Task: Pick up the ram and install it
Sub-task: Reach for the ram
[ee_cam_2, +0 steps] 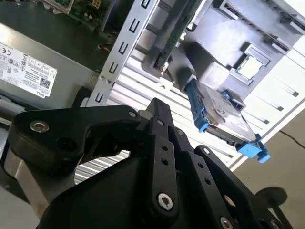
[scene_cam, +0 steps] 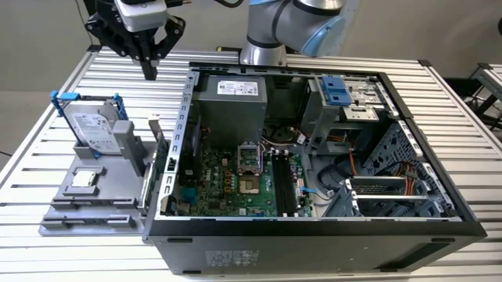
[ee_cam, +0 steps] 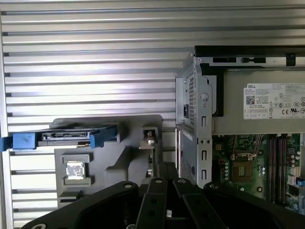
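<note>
The end effector [scene_cam: 149,70] hangs clenched and empty, its black fingers drawn to a point above the ribbed aluminium counter [scene_cam: 459,132], just off the far corner of the open computer case [scene_cam: 314,241]. The ram [scene_cam: 159,157] lies at about 7 o'clock from it in the exterior view. It stands on its long edge in the grey parts fixture [scene_cam: 86,222], at its near end. Its long axis runs roughly 9 to 3 o'clock there, across the line of the case's side wall. In the second wrist view the ram [ee_cam_2: 175,33] reads as a thin, flat, dark board seen nearly edge-on, held at both ends by grey brackets.

At about 12 o'clock from the ram sit the silver hard drive in its blue frame [scene_cam: 98,130] and the small square processor chip [scene_cam: 84,178], both smooth and reflective against the matte moulded fixture. The long black memory slots [scene_cam: 284,189] on the green motherboard lie at 3 o'clock from the ram, running roughly at right angles to it.
</note>
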You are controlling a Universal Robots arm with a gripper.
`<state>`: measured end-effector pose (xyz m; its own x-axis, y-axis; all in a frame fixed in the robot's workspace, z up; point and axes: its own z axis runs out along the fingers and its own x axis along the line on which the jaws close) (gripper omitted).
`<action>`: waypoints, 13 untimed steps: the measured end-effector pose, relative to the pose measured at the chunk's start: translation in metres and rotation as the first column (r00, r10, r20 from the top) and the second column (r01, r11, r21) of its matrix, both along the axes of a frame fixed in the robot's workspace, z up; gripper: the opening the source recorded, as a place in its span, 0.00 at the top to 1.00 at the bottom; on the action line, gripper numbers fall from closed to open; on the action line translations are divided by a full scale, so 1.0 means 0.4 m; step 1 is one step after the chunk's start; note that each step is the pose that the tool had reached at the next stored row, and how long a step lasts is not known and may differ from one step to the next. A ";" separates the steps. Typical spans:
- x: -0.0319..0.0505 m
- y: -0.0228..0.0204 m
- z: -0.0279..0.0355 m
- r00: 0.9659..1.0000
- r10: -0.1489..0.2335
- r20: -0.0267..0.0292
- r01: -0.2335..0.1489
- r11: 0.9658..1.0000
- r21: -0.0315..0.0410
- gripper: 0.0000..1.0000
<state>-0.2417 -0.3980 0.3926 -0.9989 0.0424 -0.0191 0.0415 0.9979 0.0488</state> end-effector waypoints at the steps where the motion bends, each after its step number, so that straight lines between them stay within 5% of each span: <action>1: -0.008 0.000 0.000 1.000 0.000 0.000 0.000 1.000 0.000 1.00; 13: -0.099 0.000 0.000 1.000 0.000 0.000 0.000 1.000 0.000 1.00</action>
